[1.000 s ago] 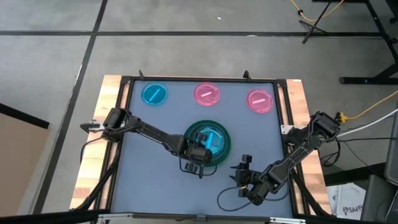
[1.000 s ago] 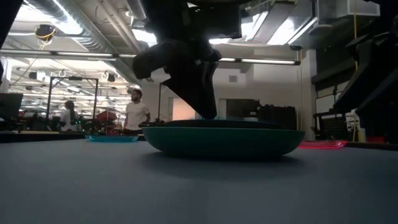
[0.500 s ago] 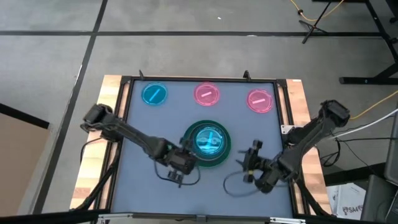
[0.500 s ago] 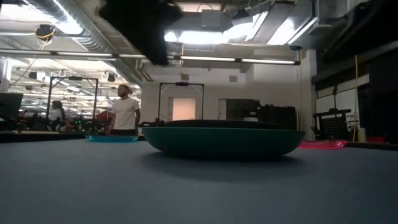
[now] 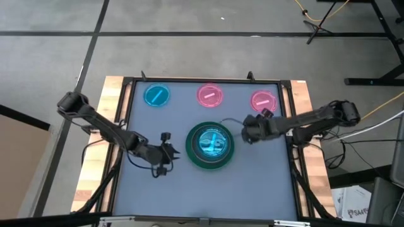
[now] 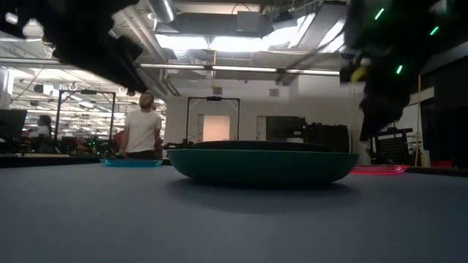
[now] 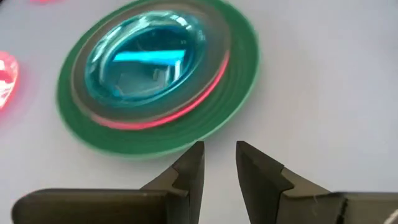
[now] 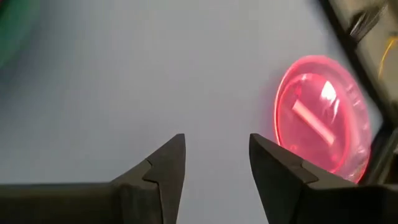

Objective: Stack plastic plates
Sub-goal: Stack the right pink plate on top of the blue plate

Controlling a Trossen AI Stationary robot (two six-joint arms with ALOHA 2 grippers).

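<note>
The stack [image 5: 210,146] sits mid-table: a large dark green plate [image 7: 205,121], a hot pink rim [image 7: 186,106] on it, and a small translucent blue plate [image 7: 146,59] on top. My left gripper [image 5: 170,151] [image 7: 219,163] hovers just left of the stack, fingers narrowly open on nothing. My right gripper [image 5: 246,131] [image 8: 214,162] is open above bare table right of the stack, near a small pink plate [image 5: 264,102] [image 8: 323,118]. Another pink plate [image 5: 210,95] and a blue one [image 5: 156,96] rest flat along the far edge.
The grey mat [image 5: 164,189] has a raised dark frame and wooden side rails [image 5: 95,170]. Bare mat lies along the near side and both sides of the stack. Cables hang beside each arm. In the low view, people [image 6: 142,131] stand in the room beyond the table.
My left gripper has drawn back from over the stack toward the table's left edge, and the blue plate has stayed on top of the stack. My right gripper has swung from the near right corner toward the far edge and now hovers right of the stack.
</note>
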